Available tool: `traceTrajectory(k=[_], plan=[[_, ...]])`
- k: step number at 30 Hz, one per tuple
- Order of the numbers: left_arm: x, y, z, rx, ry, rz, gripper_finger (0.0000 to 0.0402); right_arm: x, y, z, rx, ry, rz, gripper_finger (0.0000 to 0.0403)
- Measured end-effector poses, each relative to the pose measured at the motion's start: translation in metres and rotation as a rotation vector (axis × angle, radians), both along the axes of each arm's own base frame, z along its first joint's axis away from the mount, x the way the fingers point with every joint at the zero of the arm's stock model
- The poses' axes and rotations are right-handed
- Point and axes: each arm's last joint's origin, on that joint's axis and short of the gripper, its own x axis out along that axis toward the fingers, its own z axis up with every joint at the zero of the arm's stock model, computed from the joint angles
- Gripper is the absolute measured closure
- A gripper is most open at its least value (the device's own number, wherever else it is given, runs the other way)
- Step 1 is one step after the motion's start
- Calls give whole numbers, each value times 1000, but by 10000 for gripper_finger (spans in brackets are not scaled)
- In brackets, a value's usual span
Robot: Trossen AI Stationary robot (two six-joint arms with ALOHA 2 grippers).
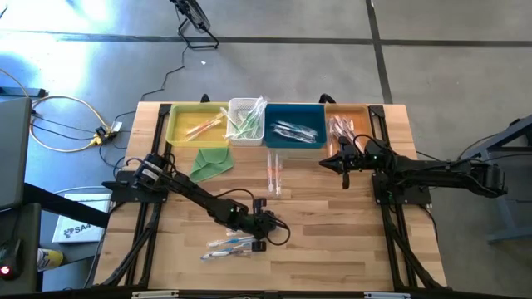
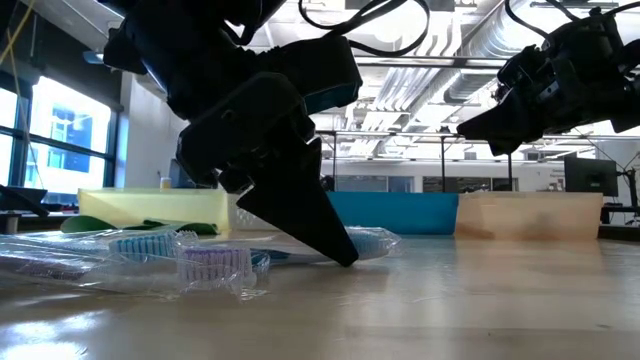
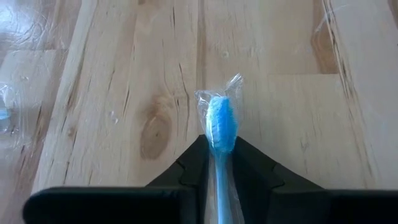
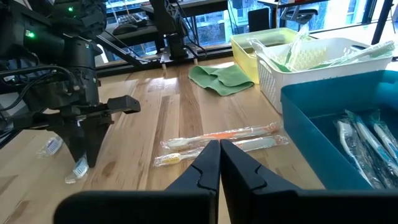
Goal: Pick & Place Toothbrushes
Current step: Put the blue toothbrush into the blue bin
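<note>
The left gripper point(image 1: 264, 224) was down at the table point(image 1: 332, 249), near the middle of the front half, its jaws pinched on a blue toothbrush point(image 3: 219, 127) in a clear wrapper. The left wrist view showed the blue bristle head poking out beyond the fingertips point(image 3: 194, 163), the handle running back between them. In the low view the finger points touched or nearly touched the wood, with more wrapped brushes point(image 2: 215, 262) lying just beside them toward the front left corner.

Risk one was the wrapper. That shiny film looked slippery, and the grip sat near the head, so the long handle could have swung and slid out on the lift. Risk two was the loose pile point(image 1: 229, 245) right next to the jaws: crinkled plastic could have snagged and dragged a neighbour along.

The right gripper point(image 1: 345, 163) hung above the back right area, just in front of the bins, jaws pressed together and empty. The teal bin point(image 1: 295, 112) sat at the back edge beside the white basket point(image 1: 246, 106), the yellow bin point(image 1: 187, 116) and the tan bin point(image 1: 353, 112). A carry toward the teal bin would have passed the orange toothbrushes point(image 1: 274, 173) lying mid-table, and close to the right arm. A low carry could have clipped either.
</note>
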Motion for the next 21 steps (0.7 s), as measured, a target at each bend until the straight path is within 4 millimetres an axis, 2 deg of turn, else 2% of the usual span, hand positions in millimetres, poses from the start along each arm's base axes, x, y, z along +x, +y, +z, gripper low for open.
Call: traceTrajectory(k=[6,12,21], plan=[[1,1,2,28,-12,-17,392,0,0,0,1,0,0,399],[9,2,11,49,-35,-48,390,0,0,0,2,3,0,399],[31,17,39,51,-48,-112,399,0,0,-1,4,6,1,399]])
